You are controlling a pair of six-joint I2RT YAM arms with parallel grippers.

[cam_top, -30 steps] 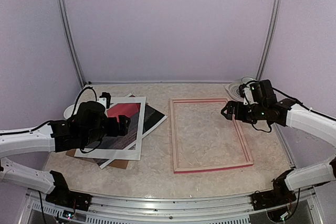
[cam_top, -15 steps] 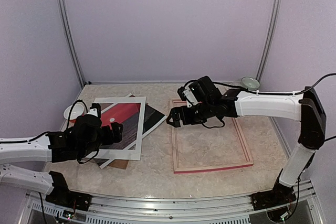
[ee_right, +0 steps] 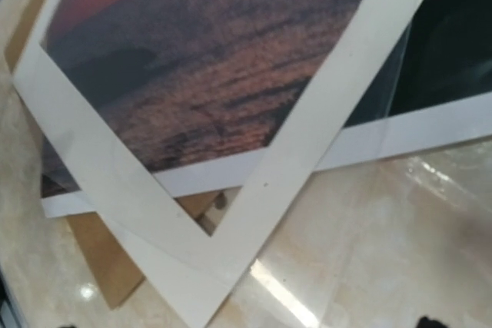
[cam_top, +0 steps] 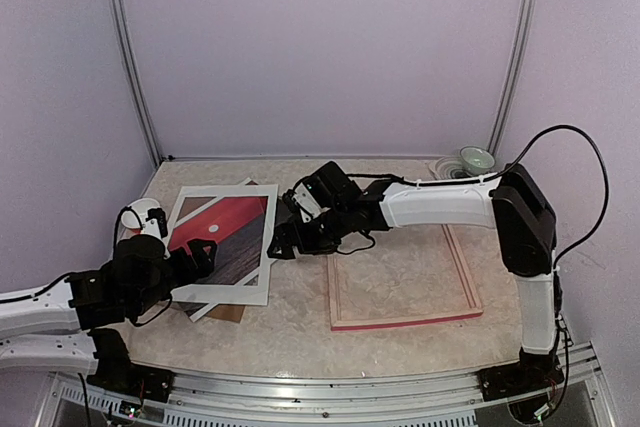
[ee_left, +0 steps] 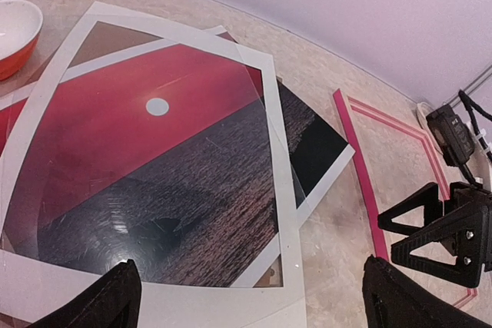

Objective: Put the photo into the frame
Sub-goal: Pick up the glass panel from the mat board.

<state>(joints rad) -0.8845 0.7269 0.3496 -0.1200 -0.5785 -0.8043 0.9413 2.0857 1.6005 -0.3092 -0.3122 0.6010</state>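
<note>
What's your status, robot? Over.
Left tool open, right tool open, both empty. Photo lies under mat, left of frame. Mat in the way.

The white mat point(cam_top: 235, 294) lies askew over the photo point(cam_top: 235, 219), and the brown board point(ee_right: 104, 263) under the mat shows only a corner. In the left wrist view, the bowl point(ee_left: 11, 36) left of the mat is cut off by the picture's edge.

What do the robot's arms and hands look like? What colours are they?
The left arm and right arm are smooth white tubes joined by chunky black joints. The left hand and right hand are black, each with two fingers; the right hand's fingers look like hollow triangles. A thin black cable loops beside the right arm.
</note>
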